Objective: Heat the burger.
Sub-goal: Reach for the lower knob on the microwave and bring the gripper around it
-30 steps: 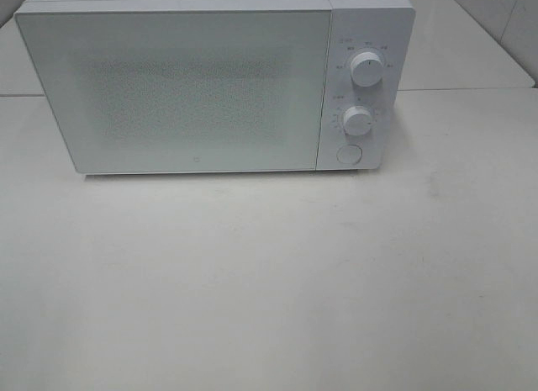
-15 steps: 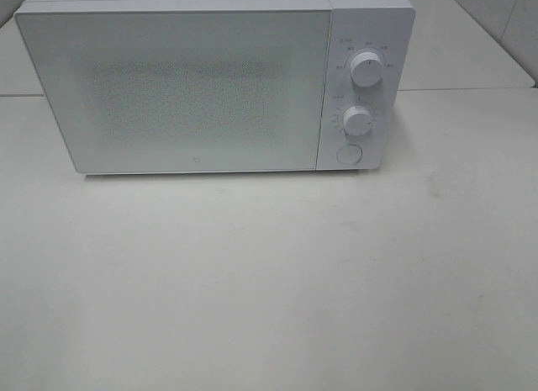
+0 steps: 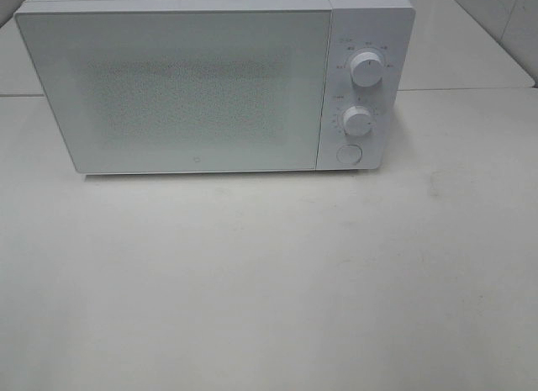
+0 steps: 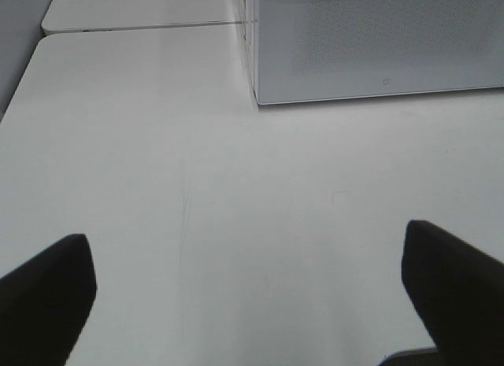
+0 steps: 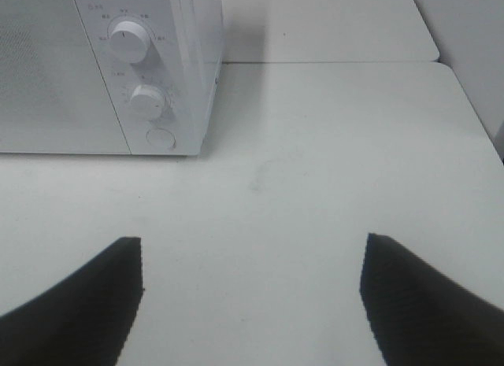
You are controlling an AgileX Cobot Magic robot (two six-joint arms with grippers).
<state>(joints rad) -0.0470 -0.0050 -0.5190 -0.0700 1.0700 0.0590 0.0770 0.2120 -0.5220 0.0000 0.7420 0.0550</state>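
With your left gripper (image 4: 248, 299) and right gripper (image 5: 252, 275) both wide open and empty and no burger showing, press the microwave's (image 3: 193, 80) round button (image 3: 348, 154) squarely with the right one.

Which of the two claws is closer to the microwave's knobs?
Right. The right gripper faces the knobs; the left gripper sits off the door's opposite end.

White counter (image 3: 269, 282) under even, diffuse light; a straight seam (image 3: 471, 90) crosses it near the far edge. Pale tiled surface (image 3: 513, 25) beyond the far right corner.
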